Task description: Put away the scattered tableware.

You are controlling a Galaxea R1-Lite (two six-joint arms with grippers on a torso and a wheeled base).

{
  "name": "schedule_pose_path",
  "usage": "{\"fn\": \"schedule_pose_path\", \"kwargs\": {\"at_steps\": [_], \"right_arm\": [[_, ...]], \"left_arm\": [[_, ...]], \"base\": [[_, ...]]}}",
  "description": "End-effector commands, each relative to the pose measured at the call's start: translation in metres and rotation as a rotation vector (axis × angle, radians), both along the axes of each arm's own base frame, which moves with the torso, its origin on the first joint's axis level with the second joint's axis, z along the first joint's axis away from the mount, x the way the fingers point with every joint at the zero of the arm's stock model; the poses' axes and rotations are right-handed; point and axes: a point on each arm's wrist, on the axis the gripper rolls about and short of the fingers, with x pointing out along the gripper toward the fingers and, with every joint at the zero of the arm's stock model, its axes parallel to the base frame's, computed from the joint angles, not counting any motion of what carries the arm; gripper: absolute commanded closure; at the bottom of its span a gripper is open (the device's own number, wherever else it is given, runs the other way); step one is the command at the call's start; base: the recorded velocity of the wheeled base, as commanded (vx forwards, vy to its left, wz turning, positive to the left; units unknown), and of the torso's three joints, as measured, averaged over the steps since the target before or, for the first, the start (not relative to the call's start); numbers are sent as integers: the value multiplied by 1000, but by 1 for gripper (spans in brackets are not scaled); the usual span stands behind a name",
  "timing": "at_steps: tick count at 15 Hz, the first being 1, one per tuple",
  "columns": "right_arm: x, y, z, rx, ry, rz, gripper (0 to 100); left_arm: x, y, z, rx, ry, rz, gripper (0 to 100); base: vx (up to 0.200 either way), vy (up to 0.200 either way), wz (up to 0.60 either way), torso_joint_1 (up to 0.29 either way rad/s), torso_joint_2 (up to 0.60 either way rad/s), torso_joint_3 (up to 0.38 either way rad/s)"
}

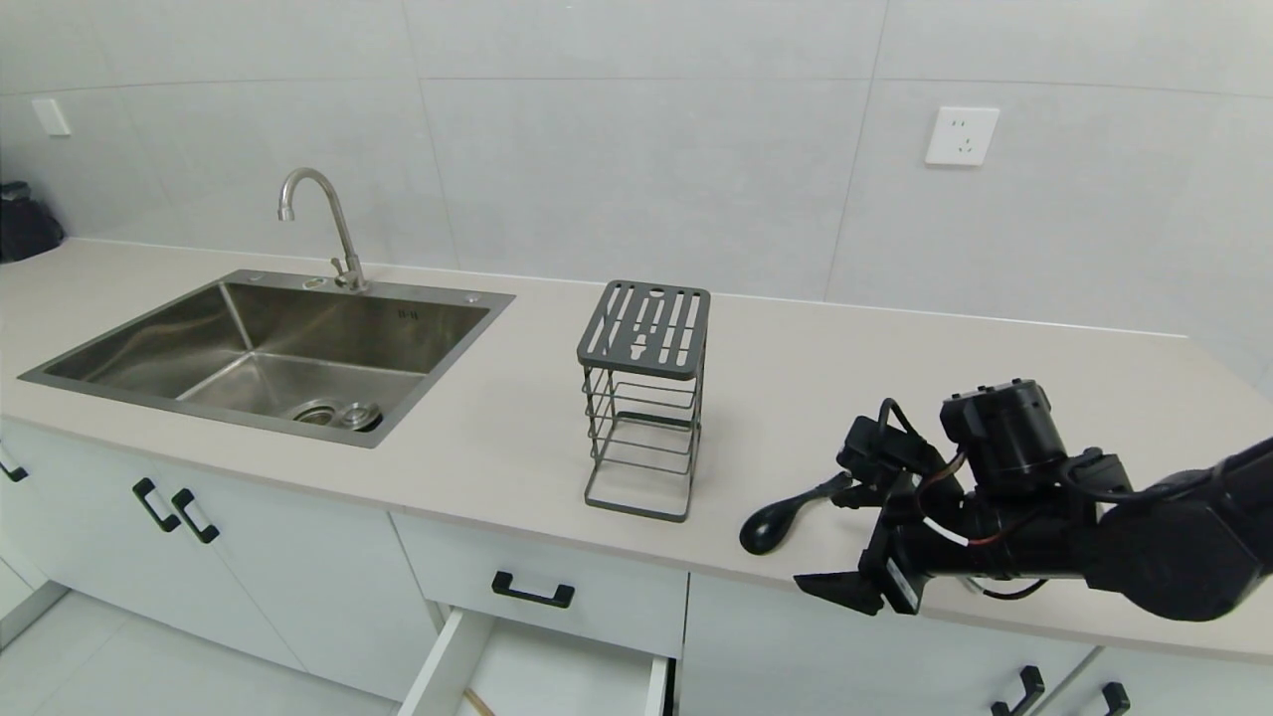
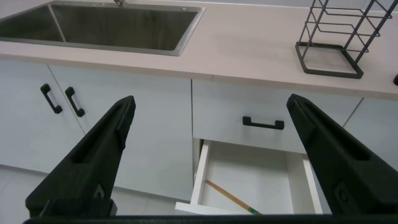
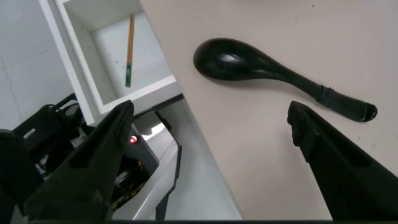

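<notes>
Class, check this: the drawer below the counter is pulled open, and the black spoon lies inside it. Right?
Not quite. The drawer is open, but the black spoon lies on the counter, as the right wrist view shows; the drawer holds a chopstick.

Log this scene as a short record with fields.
loose tableware: black soup spoon lying on the beige countertop near its front edge
storage: white drawer open, one wooden chopstick inside
holder: dark wire cutlery rack, upright on the countertop
right gripper: open, close to the spoon, not holding it
left gripper: open, facing the drawer
</notes>
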Motion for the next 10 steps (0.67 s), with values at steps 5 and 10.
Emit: {"fn": "schedule_pose_path", "kwargs": {"at_steps": [5, 10], "right_arm": [[48, -5, -20, -51, -56, 12, 0], [57, -3, -31, -37, -34, 28, 0]], "left_arm": [[0, 0, 0, 0, 1, 0, 0], [0, 0, 0, 0, 1, 0, 0]], "base": [[0, 0, 0, 0, 0, 0], [0, 0, 0, 0, 0, 0]]}}
